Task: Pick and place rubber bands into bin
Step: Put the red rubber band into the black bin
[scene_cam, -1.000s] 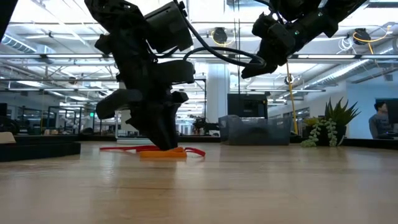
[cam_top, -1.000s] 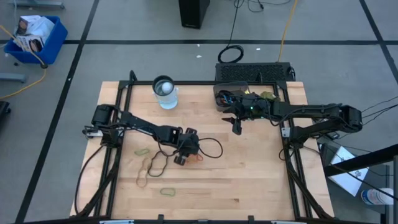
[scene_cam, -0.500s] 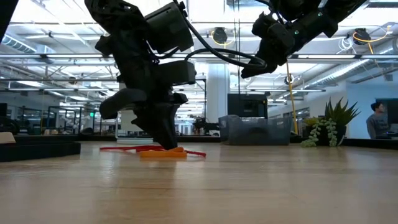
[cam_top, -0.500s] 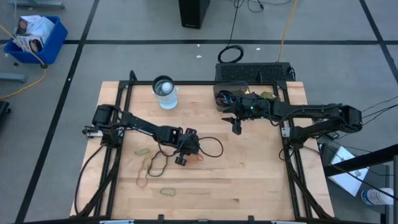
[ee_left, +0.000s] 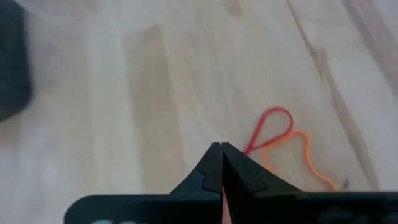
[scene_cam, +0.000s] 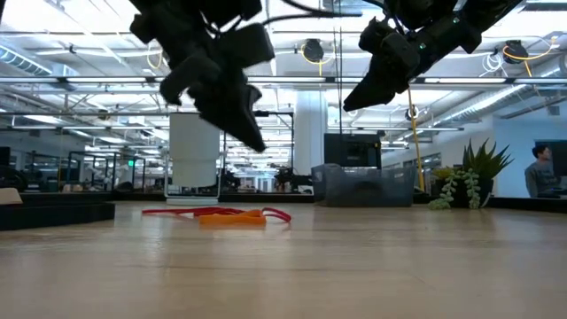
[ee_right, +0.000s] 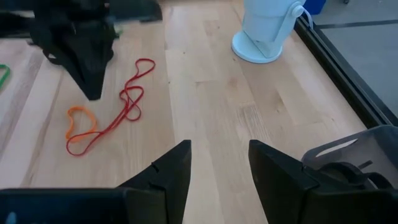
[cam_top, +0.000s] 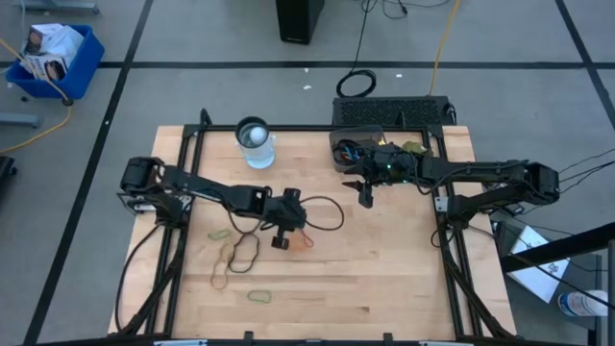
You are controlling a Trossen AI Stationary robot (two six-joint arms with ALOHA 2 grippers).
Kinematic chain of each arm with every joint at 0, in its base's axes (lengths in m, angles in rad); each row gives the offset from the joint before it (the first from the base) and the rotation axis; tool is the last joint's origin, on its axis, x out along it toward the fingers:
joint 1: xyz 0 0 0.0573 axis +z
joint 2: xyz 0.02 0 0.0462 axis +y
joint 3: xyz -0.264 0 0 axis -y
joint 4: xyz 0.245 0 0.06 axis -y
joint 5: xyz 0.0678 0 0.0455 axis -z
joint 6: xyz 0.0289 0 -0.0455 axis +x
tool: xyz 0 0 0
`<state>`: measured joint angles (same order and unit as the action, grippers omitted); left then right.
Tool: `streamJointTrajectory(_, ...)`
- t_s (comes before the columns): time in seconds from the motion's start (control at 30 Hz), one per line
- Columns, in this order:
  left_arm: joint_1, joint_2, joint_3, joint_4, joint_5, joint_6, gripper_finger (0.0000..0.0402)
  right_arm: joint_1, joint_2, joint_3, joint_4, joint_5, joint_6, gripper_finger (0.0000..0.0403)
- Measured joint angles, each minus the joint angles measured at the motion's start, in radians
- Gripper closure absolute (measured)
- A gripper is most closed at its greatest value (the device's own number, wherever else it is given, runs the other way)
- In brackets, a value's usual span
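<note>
We've got the table, then the bin at its far edge w/ the right gripper part open nearby; left gripper pinched tight, holding nothing, above red and orange rubber bands mid-table

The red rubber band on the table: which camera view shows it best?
The right wrist view: the red rubber band lies whole on the wood, beside an orange band. The left wrist view shows one red loop; the low view a flat red line; the high view a small red mark.
</note>
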<state>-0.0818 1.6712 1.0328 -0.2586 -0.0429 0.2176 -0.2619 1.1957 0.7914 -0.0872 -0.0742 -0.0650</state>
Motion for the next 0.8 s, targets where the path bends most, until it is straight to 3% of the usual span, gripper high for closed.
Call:
streamJointTrajectory(0.43,0.009,-0.035,0.001,0.007,-0.107,-0.094,0.0392,0.000,0.000,0.000,0.000,0.000,0.000,0.0248)
streamJointTrajectory(0.8,0.009,-0.036,0.001,0.007,-0.119,-0.074,0.0381,0.000,0.000,0.000,0.000,0.000,0.001,0.0248)
